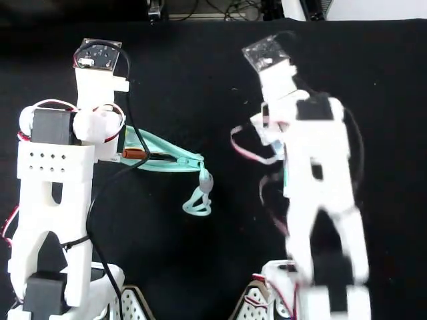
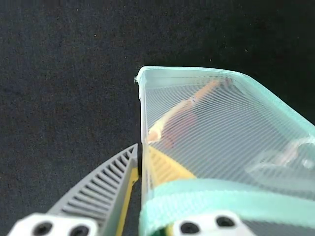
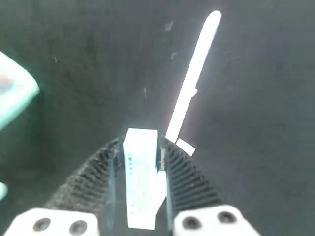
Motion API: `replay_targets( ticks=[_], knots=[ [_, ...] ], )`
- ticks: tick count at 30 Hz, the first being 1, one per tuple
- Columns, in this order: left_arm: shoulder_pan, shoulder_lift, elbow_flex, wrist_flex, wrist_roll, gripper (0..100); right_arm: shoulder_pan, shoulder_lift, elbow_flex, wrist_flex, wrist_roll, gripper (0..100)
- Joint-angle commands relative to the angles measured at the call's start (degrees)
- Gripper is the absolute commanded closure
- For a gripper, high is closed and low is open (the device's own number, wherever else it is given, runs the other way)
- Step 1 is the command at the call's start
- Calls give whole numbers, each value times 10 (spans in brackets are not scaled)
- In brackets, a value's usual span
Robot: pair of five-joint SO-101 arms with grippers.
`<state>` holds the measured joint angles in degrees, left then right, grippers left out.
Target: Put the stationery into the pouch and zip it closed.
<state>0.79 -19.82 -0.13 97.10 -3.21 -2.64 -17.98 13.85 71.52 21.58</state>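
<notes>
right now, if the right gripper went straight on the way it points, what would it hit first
Most likely the white pen: its near end lies just off the right gripper, which is shut on a white block. Depth is unclear, so it may meet the black table first.

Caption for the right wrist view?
Right gripper clamps a white rectangular block over the black table, a slim white pen lying beyond.
</notes>
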Motion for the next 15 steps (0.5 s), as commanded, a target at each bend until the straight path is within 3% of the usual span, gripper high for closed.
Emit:
replay_targets(
  ticks=[1,8,12,15],
  knots=[
    [6,0,5,-4,-1,971,-55,-170,19,0,-51,986],
    [6,0,5,-4,-1,971,-236,-343,30,-57,-144,985],
    [6,-1,5,-4,-1,971,-321,-393,90,-170,-217,985],
    [6,-1,5,-4,-1,971,-362,-415,170,-283,-206,985]
  ],
)
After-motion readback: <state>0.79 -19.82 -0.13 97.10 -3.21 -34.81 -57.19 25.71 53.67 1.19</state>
